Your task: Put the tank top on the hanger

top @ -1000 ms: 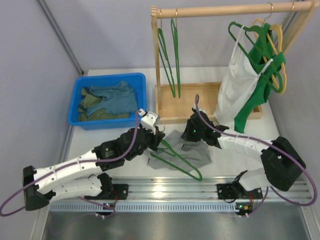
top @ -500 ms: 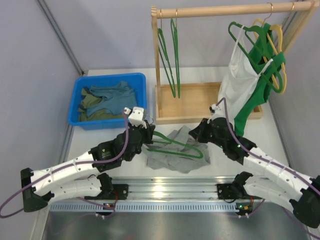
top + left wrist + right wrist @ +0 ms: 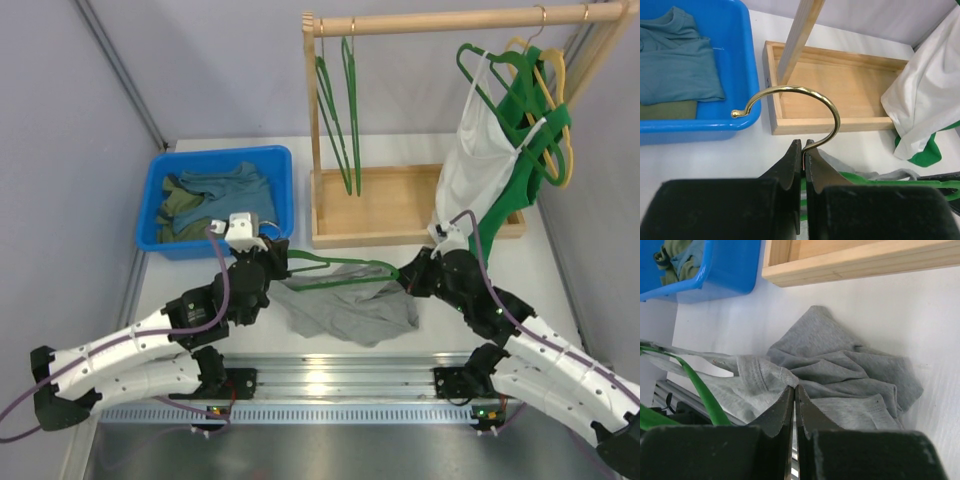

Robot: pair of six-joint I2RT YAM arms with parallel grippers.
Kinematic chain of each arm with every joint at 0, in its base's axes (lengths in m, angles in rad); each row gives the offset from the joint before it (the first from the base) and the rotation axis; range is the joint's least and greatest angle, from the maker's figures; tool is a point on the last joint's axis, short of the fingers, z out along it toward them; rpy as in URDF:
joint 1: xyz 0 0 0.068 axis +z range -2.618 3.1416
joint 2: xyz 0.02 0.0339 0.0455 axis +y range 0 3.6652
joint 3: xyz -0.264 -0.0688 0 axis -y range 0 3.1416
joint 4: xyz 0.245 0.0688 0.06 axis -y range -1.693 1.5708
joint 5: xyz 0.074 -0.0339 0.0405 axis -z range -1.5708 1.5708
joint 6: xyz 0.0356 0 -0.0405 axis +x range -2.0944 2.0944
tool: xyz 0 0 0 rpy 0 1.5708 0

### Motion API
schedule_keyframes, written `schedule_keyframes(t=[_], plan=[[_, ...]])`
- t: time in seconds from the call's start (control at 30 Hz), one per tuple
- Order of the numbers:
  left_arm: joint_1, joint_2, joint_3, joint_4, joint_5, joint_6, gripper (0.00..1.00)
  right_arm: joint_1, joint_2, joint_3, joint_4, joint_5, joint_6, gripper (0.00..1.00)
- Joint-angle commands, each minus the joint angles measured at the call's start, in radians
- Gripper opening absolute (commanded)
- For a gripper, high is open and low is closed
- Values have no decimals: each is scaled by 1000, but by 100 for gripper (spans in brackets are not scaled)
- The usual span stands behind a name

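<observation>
My left gripper [image 3: 802, 146] is clamped shut on the base of the gold metal hook of the thin green wire clothes hanger [image 3: 340, 263]. It holds the hanger out sideways, well above the white table [image 3: 560, 262], in front of the light wooden clothes rack [image 3: 380, 205]. My right gripper [image 3: 794, 388] is closed too, pinching a hemmed edge of the light grey, soft jersey tank top [image 3: 345, 312] near the hanger's far end. A band of grey fabric runs along one green arm of the hanger, so I judge the threading has begun, but I cannot tell whether a strap truly sits over a shoulder. Most of the top lies crumpled on the table beneath the hanger. Left to do, as I read it: seat both straps and let the top hang straight.
</observation>
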Motion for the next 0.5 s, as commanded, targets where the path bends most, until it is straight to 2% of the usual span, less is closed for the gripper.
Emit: schedule_keyframes(t=[0.0, 0.47], plan=[[0, -32, -10, 12, -83, -29, 0, -11, -38, 7, -17, 29, -17, 0], [0, -63, -35, -45, -142, -56, 0, -32, -73, 59, -80, 44, -29, 0]])
